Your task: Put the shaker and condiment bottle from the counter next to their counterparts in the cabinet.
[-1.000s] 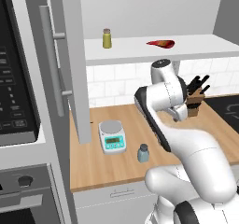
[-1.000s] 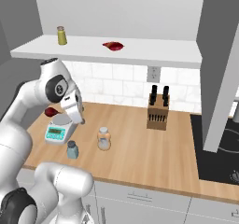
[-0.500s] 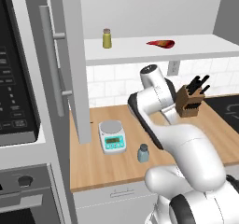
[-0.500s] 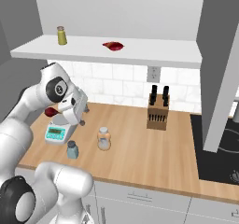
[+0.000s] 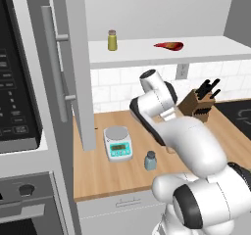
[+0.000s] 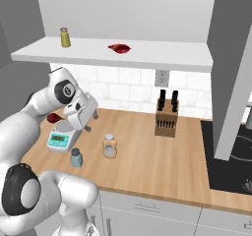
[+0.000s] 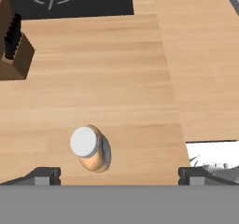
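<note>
Both task items are still sitting on the counter (image 6: 147, 151) while the arm is swinging left, bringing the gripper (image 7: 116, 174), jaws spread wide and empty, above the condiment bottle (image 7: 89, 148), shaker (image 6: 76, 157) untouched nearby.

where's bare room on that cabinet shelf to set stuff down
Free: the shelf board right of the red pointed item, and the stretch between it and the olive-yellow jar. Left of the jar a similar stretch remains.
</note>
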Controlling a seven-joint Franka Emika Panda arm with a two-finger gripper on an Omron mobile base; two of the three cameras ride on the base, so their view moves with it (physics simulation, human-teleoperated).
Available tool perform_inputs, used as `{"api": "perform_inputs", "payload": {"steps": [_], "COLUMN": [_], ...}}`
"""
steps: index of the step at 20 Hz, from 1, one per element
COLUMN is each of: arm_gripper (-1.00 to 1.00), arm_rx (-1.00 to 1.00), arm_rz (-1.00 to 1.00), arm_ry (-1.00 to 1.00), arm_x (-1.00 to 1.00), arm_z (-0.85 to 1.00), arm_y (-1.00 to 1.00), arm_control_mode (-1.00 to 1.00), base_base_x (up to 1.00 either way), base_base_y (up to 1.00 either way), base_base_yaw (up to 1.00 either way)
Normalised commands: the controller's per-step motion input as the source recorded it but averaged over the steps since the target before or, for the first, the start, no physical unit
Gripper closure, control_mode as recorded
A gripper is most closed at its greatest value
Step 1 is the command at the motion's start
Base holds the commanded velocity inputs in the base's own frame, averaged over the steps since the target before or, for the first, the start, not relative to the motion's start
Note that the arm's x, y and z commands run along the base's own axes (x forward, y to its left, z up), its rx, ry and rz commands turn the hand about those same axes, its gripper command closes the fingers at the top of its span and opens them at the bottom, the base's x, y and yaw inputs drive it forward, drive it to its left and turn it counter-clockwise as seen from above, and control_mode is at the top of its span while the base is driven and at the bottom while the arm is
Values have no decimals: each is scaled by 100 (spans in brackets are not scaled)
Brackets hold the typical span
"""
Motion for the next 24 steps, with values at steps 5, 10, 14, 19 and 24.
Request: {"api": "perform_inputs", "payload": {"steps": [5,10,14,19,24], "arm_gripper": [-100,-100,-100,-100,-100], "arm_rx": [-1,0,-1,-5,-3], "arm_rz": [-10,-3,0,1,4], "arm_ry": [9,7,0,-4,-7], "arm_x": [16,10,0,0,0], "arm_z": [-14,0,0,-6,-11], "arm_y": [0,0,0,0,0], "arm_control_mode": [-100,-100,-100,-100,-100], "base_base_x": [0,0,0,0,0], "base_base_y": [0,0,0,0,0], "base_base_yaw": [0,0,0,0,0]}}
